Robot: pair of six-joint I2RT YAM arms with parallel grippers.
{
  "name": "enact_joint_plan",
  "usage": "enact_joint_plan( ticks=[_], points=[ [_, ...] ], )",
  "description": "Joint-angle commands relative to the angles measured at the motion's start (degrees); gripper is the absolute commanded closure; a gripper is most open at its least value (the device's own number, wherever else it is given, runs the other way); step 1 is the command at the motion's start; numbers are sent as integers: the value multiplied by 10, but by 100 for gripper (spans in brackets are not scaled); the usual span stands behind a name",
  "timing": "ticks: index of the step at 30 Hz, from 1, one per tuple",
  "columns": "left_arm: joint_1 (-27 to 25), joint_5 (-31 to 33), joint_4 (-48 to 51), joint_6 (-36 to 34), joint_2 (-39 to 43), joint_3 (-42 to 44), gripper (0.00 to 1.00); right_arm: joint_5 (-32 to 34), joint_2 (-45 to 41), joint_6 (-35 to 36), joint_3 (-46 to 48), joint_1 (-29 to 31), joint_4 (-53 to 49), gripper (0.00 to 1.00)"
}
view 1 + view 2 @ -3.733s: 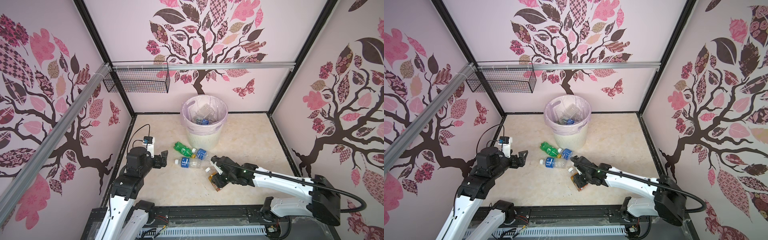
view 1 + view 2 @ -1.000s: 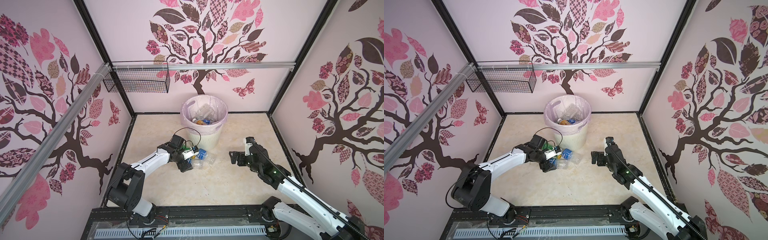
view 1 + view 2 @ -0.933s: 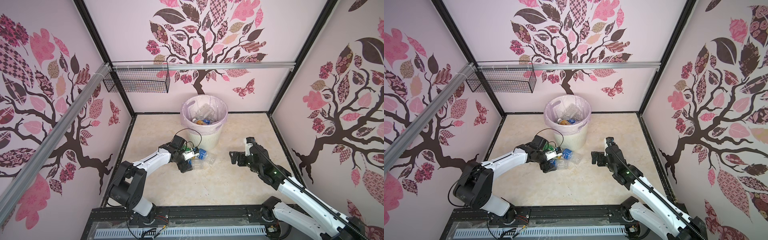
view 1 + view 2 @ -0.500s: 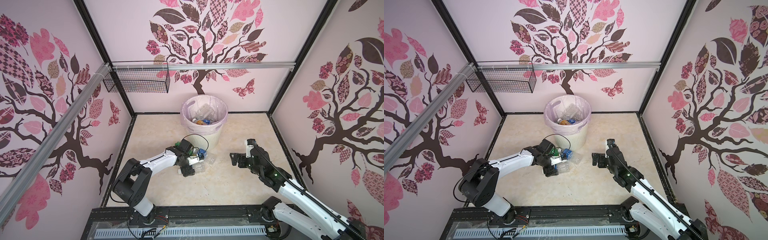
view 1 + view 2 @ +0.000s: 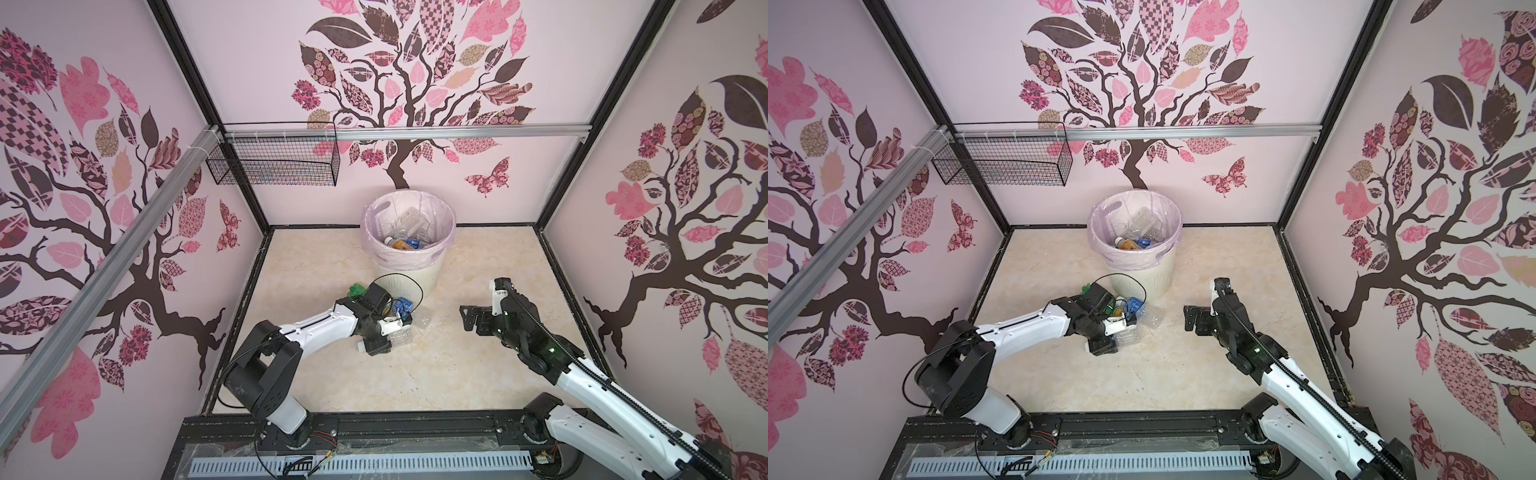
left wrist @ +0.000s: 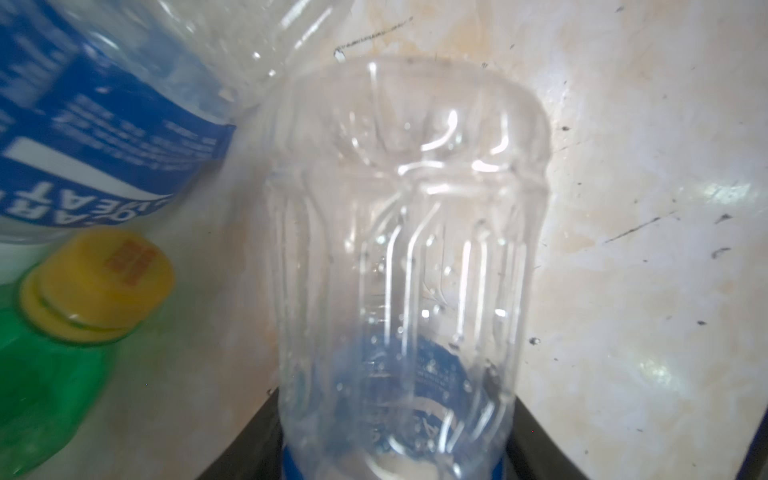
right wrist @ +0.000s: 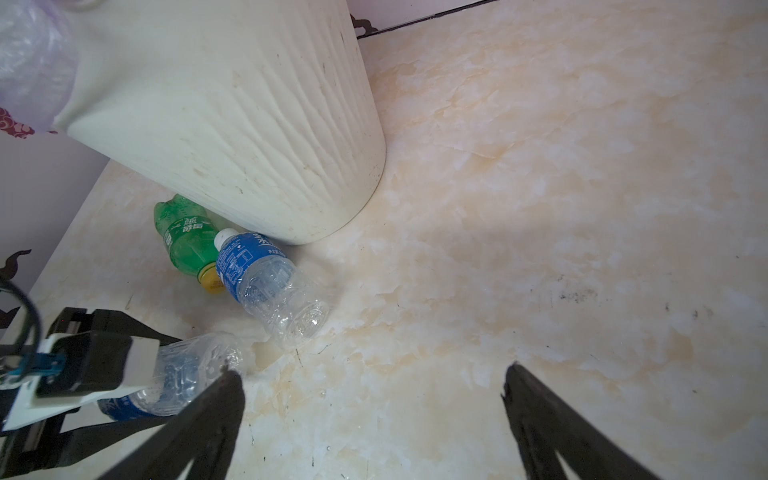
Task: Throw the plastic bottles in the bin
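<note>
One clear bottle point(image 6: 407, 249) lies btwn jaws of L tool point(image 5: 392, 333), clamped; R tool point(image 5: 466, 319) open, well apart.

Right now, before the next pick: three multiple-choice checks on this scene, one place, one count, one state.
1. Relative to the bin, the green bottle lies: A inside it; B on the floor beside its base; C balanced on its rim.
2. Bottles outside the bin: A one; B three; C six.
3. The right gripper is: A open, empty; B shut on a bottle; C inside the bin.
Key: B, it lies by the ribbed wall; B, green one, blue-labelled bottle, clear bottle; A, jaws apart over bare floor.
</note>
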State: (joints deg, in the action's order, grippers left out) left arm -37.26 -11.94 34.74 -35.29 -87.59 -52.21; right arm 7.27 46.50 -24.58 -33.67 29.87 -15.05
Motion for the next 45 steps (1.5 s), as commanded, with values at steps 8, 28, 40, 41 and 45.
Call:
enact_joint_plan(
  ticks=[8, 28, 40, 41, 45],
  points=[
    [-2, 14, -42, 132, 237, 53, 48, 6, -10, -11, 2, -3, 0, 1],
    [70, 102, -113, 372, 556, 55, 48, -17, -9, -1, -12, -3, -32, 0],
    [86, 10, -61, 326, -8, -515, 25, -47, -9, 1, -19, -2, -56, 0],
    [88, 26, -17, 332, -55, -579, 23, -54, -9, 1, -19, -2, -56, 0],
    [100, 48, 15, 350, -91, -624, 19, -82, -3, 11, -27, -2, -57, 0]
  ],
)
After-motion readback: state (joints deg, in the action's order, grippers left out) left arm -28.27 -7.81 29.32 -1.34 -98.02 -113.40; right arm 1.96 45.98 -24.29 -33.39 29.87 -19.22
